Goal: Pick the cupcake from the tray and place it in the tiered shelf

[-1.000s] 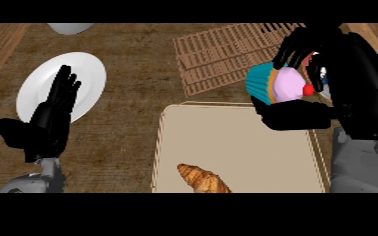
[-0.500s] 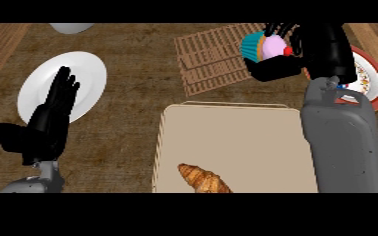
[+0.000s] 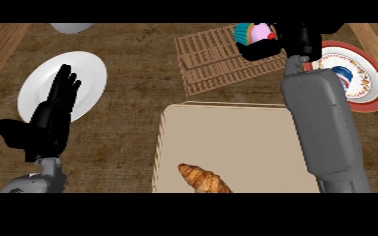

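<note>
The right hand (image 3: pixel 284 42) is curling its black fingers round the cupcake (image 3: pixel 253 33), holding it at the far right corner of the tiered shelf (image 3: pixel 214 60). The cupcake is lying tilted on its side in the grasp, showing a teal ribbed wrapper toward the left, pale pink frosting beside it, and a small red spot at the edge nearest the fingers; part of it is hidden by the hand. The shelf is showing as a brown slatted wooden top, seen from above. The grey right forearm is stretching up from the lower edge, crossing the right side of the beige tray (image 3: pixel 221 135), where a croissant (image 3: pixel 203 178) is lying near the front edge. A red-rimmed patterned plate (image 3: pixel 353 75) is sitting just right of the forearm. The left hand (image 3: pixel 48 117) is resting open, fingers straight, at the left, overlapping a white plate (image 3: pixel 85 77). A grey bowl (image 3: pixel 71 27) is peeking in at the top left.
</note>
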{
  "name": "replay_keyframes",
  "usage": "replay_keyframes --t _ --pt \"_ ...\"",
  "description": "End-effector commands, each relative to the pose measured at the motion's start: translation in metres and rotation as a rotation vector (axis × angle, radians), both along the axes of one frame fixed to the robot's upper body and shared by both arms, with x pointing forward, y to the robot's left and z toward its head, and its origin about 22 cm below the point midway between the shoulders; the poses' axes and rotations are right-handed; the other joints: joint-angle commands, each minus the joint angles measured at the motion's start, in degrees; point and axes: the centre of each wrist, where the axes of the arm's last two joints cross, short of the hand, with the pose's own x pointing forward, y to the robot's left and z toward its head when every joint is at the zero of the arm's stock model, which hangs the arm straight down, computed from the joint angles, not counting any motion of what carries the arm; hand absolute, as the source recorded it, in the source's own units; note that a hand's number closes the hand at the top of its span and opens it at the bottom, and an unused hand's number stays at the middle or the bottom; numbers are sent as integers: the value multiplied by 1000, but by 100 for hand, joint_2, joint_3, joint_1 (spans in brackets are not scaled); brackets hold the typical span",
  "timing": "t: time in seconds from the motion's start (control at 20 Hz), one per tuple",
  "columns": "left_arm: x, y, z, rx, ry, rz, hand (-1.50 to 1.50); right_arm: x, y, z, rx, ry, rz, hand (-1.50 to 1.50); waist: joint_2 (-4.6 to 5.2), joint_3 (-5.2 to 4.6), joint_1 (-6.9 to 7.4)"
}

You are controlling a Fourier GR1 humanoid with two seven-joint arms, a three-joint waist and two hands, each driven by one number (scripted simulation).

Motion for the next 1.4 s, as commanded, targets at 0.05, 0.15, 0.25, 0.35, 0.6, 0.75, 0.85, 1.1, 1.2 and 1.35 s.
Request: replay_keyframes --t 0.05,0.15,0.25,0.35,0.6,0.75,0.85,1.1,1.2,1.35 --pt "4 16 5 6 4 1 0 21 -4 -9 5 1 -25 150 -5 -1 -9" --pt "-5 -6 7 -4 5 -3 0 26 7 -19 139 0 -67 150 2 2 47" --pt "-8 -2 -10 -4 5 4 0 36 4 -35 157 47 -34 -150 13 0 49" --pt "3 -13 7 0 -7 -17 0 52 10 -14 157 83 6 -150 21 1 71" --pt "13 10 7 -4 -7 -5 0 63 0 -7 178 88 52 -150 13 -1 27" --pt "14 -7 1 2 5 -1 0 59 -1 -27 198 52 92 -150 5 0 -1" --pt "-12 7 11 7 15 -5 0 55 -4 -2 237 20 105 -150 -23 0 0" --pt "-13 4 2 -16 15 2 0 52 -29 14 384 -73 69 -150 -21 0 -23" --pt "-14 -2 5 -25 1 21 0 44 -30 10 394 -94 26 -150 -34 0 -50" --pt "-4 5 1 16 10 14 0 42 -80 39 418 -116 -68 -150 -22 -1 -76"
